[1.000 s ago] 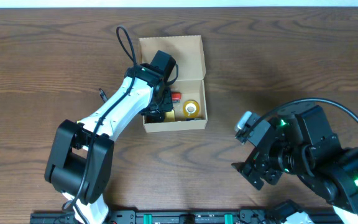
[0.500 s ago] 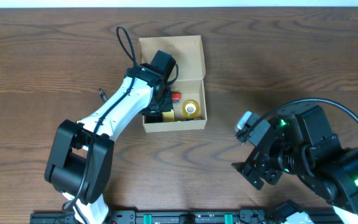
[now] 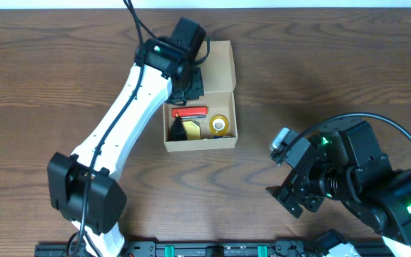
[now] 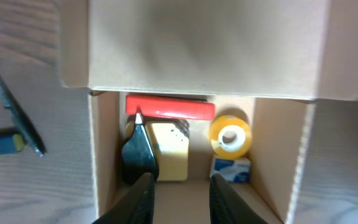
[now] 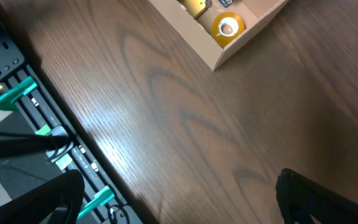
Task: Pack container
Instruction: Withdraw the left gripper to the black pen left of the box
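Up over the container point(image 3: 218, 64) — left gripper point(image 4: 182, 182) has lifted out of it.

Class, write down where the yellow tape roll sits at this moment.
In the overhead view, the yellow tape roll lies inside the cardboard box, against its right wall, just below and right of the red bar.

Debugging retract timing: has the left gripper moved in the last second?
Yes. Overhead, the left gripper went up-frame, from over the compartment of the cardboard box to over its open lid.
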